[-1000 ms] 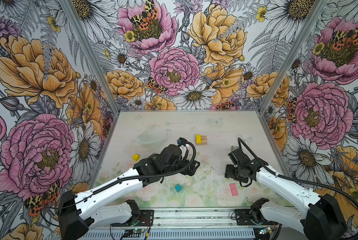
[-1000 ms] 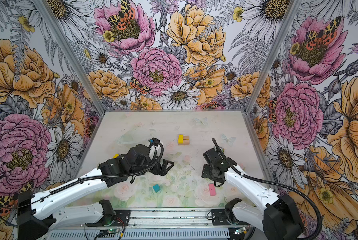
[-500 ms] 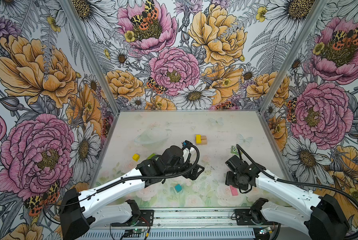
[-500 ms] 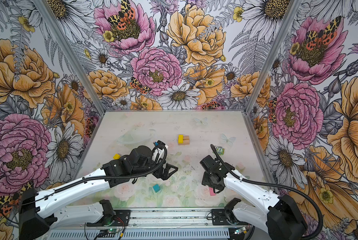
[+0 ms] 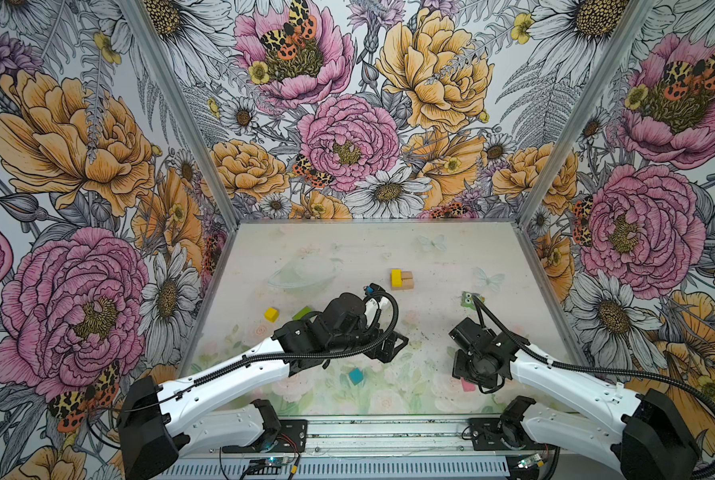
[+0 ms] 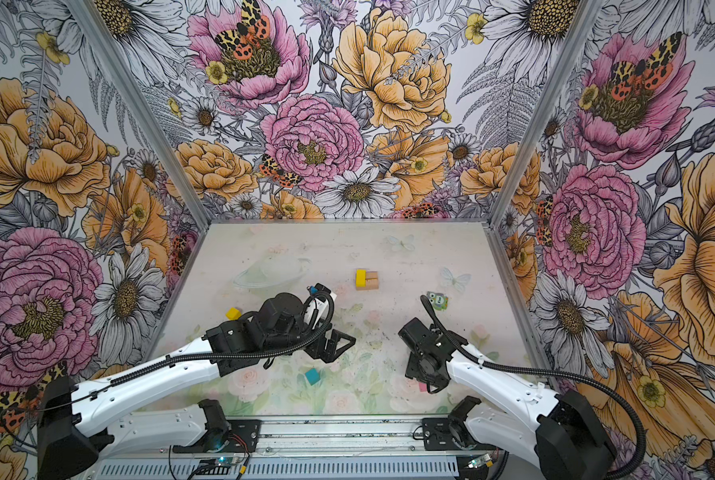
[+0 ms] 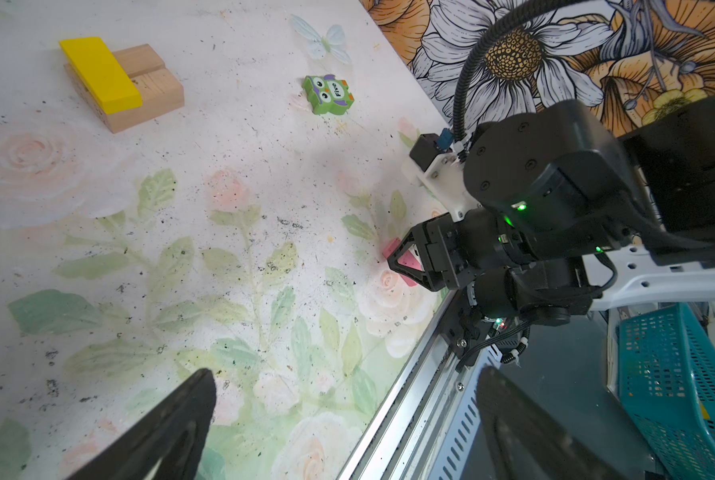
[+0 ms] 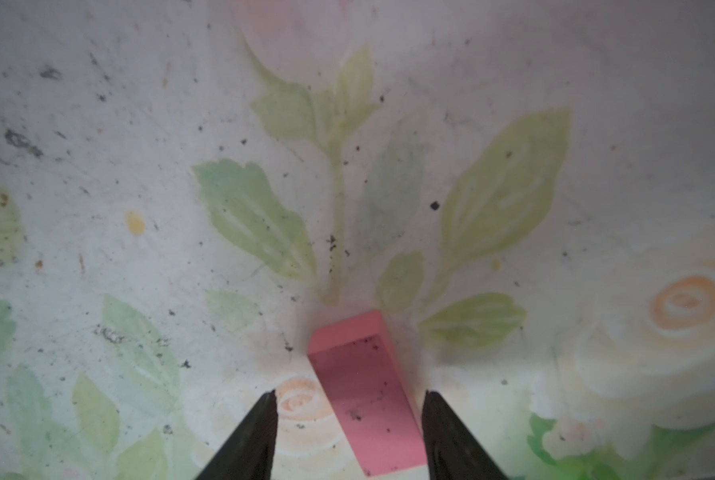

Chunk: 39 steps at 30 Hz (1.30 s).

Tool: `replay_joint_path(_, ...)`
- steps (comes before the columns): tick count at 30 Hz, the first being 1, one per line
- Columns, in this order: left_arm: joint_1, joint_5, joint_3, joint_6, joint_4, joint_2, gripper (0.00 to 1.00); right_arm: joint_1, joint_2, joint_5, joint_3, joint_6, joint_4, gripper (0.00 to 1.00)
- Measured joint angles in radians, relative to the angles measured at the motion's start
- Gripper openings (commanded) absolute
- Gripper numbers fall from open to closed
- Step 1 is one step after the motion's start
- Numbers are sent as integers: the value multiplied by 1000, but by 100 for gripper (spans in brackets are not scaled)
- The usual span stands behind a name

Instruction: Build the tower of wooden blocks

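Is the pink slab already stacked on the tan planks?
No, the pink slab lies on the table between the right gripper's fingers.

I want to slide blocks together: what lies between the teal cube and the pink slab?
Nothing; in a top view the table between the teal cube and the pink slab is bare.

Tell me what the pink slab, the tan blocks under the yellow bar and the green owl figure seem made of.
Pink slab: probably wood under matte pink paint; crisp edges, dark scuffs, no grain visible.
Tan blocks: bare wood; grain lines and raw colour show.
Green owl figure: moulded rubber or plastic, printed face and the word Five; which one is unclear.
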Motion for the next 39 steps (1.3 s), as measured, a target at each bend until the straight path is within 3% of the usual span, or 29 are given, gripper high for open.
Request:
replay_joint_path(5, 0, 0, 0, 0, 2, -12, 99, 16, 38, 1, 0, 3, 0, 57)
replay_joint_path(33, 41, 3, -26, 18, 3, -78, 99, 76, 175, 26, 49, 36, 26, 20)
replay_joint_path(39, 68, 3, -26, 18, 3, -78, 99, 76, 175, 30, 100, 30, 32, 20)
